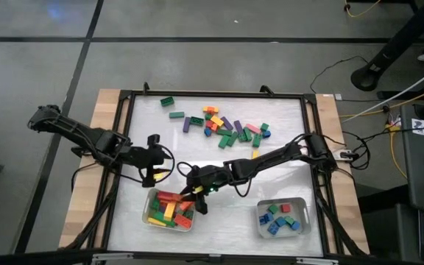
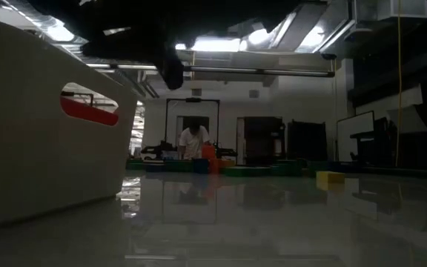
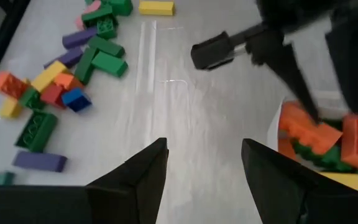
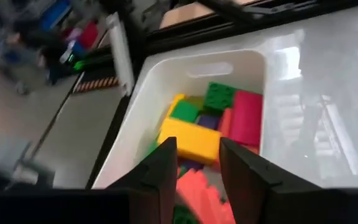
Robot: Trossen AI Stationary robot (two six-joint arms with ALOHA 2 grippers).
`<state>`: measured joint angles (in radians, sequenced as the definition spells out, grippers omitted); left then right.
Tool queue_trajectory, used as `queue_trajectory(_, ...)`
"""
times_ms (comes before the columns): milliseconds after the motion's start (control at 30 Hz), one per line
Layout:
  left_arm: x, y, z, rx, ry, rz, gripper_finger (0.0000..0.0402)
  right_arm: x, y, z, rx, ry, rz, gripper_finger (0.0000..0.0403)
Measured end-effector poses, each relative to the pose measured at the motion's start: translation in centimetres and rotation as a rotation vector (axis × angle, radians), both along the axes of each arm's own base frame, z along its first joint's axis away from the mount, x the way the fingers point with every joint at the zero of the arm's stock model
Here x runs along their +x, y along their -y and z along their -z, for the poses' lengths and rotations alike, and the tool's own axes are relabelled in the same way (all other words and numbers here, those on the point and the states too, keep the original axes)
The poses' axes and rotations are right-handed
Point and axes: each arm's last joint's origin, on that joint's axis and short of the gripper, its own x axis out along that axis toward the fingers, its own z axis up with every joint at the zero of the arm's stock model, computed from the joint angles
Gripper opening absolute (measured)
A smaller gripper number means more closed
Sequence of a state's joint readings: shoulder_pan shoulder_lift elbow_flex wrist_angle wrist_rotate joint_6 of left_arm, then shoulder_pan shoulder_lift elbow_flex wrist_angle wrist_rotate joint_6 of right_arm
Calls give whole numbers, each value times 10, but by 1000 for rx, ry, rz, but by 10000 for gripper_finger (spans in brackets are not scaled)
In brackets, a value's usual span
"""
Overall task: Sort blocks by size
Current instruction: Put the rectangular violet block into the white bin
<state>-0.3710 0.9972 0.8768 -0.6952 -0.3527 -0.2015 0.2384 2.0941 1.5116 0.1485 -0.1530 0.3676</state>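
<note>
My right gripper (image 4: pixel 194 163) hung over the left tray (image 1: pixel 150 215), its two dark, wedge-shaped fingers apart with nothing between them, poised above a yellow brick (image 4: pixel 190 140) lying on the heap inside. That tray was a pale, smooth-walled plastic box with a handle slot in its end wall, and it held long studded blocks in red, orange, yellow, green and pink, piled loosely against one another. My left gripper (image 1: pixel 152 174) waited just beside the tray's outer corner, its blunt black fingers spread over bare desk (image 1: pixel 227 210), whose white surface was glossy and threw back streaks of light. Farther along the near edge sat the right tray (image 1: pixel 259 224), holding short squarish blocks in blue, green and red. At the far side of the desk the unsorted blocks (image 1: pixel 223 126) lay scattered in a loose cluster, long rectangles and small squares mixed, purple, green, orange, yellow and pink.
</note>
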Motion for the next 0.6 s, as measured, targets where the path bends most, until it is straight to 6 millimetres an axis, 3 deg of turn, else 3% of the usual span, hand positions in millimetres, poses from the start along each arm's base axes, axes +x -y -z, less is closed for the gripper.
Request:
queue_trajectory(167,5,1,4,72,-11,9,194,-14,14,-27,-54,-43,-32,119)
queue_trajectory(333,17,-6,13,255,-37,-115,194,-38,31,-56,-148,-129,20,119)
queue_trajectory(433,27,-22,20,267,-76,-195,194,-54,37,-73,-205,-166,60,119)
queue_trajectory(600,49,-60,31,143,-65,-437,194,-76,44,-91,-281,-228,138,119)
